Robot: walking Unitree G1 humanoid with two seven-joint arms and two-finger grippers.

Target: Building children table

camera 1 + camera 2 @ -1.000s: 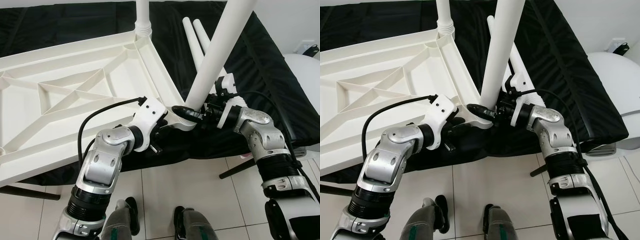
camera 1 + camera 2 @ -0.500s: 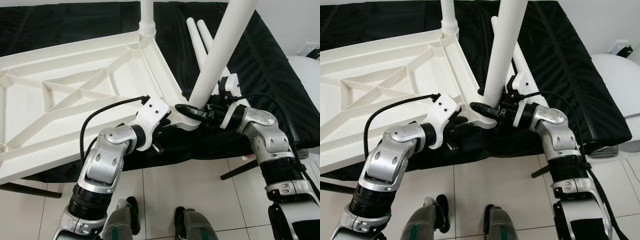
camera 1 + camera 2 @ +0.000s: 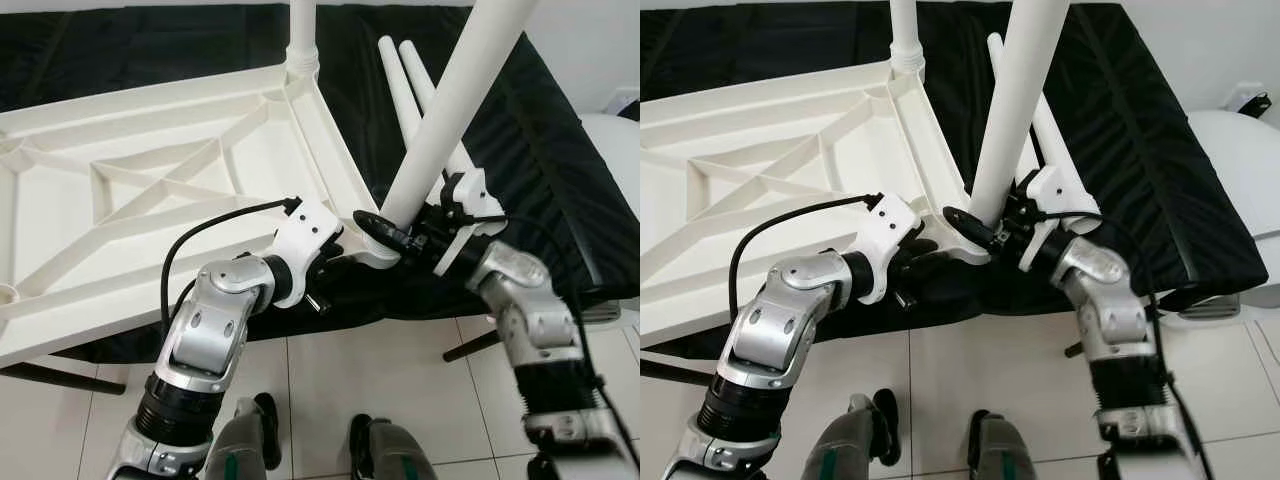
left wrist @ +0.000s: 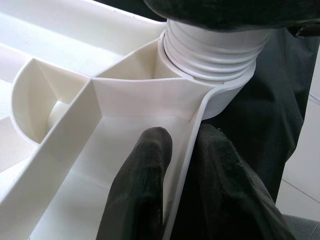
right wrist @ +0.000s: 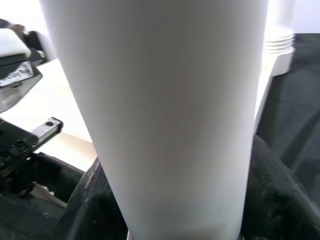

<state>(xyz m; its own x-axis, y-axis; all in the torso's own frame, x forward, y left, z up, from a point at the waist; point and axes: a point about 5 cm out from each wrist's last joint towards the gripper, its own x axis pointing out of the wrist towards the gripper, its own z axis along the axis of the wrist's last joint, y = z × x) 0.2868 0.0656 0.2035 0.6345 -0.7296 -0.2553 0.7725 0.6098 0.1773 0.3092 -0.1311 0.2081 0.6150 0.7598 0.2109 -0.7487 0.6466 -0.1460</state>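
A white plastic tabletop lies upside down on a black cloth. One white leg stands fitted in its far corner. A second leg leans to the right with its threaded end in the near corner socket. My right gripper is shut on this leg just above the socket, its black fingers wrapped around the tube. My left gripper is shut on the tabletop's rim beside that corner, with one finger inside the rim and the other outside.
Two loose white legs lie on the black cloth behind the tilted leg. A white rounded object stands at the right. Tiled floor and my feet are below the cloth's near edge.
My right wrist has turned around the tilted leg and its forearm has swung in under it. The leg stays in the socket. The left gripper keeps its hold on the rim.
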